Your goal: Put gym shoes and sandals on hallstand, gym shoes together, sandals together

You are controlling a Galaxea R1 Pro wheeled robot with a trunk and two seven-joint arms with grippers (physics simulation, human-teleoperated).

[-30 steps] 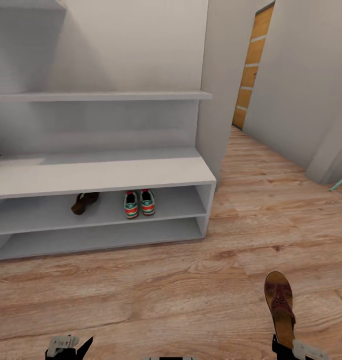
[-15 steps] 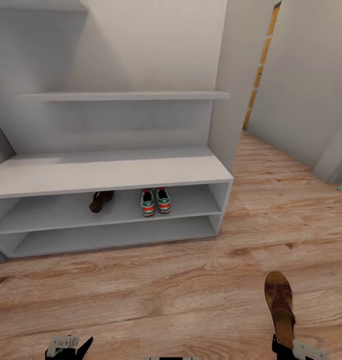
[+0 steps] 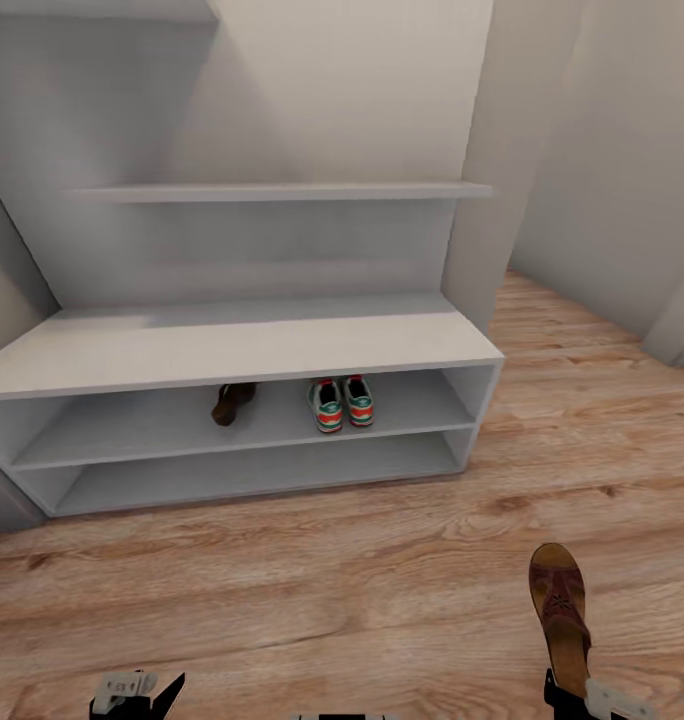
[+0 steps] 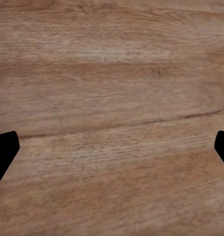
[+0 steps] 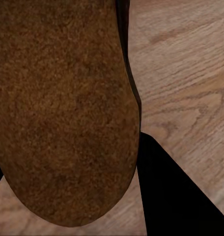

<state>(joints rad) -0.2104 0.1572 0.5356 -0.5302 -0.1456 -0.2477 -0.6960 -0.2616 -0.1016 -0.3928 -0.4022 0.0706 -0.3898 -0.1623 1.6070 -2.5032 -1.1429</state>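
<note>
The light grey hallstand [image 3: 232, 345] stands ahead against the wall. On its upper open shelf the two gym shoes [image 3: 341, 402] sit side by side, heels towards me. One brown sandal [image 3: 232, 402] lies on the same shelf to their left, a shoe's width apart. The other sandal [image 3: 562, 608] is held above the corridor floor [image 3: 332, 590] at the lower right, with my right gripper [image 3: 572, 697] shut on its heel end. Its brown sole [image 5: 63, 108] faces the right wrist camera beside a black finger [image 5: 176, 196]. My left gripper [image 4: 112, 147] is open over bare floor, low at the left [image 3: 140, 692].
A floating grey shelf [image 3: 282, 191] hangs above the bench, with another higher at the upper left. A white wall corner [image 3: 492, 150] stands right of the hallstand, and the corridor runs on past it. Open floor lies between me and the rack.
The whole view has swung left, so the hallstand sits further right in the picture and the wooden door has left it. Both grippers and the held sandal keep their places.
</note>
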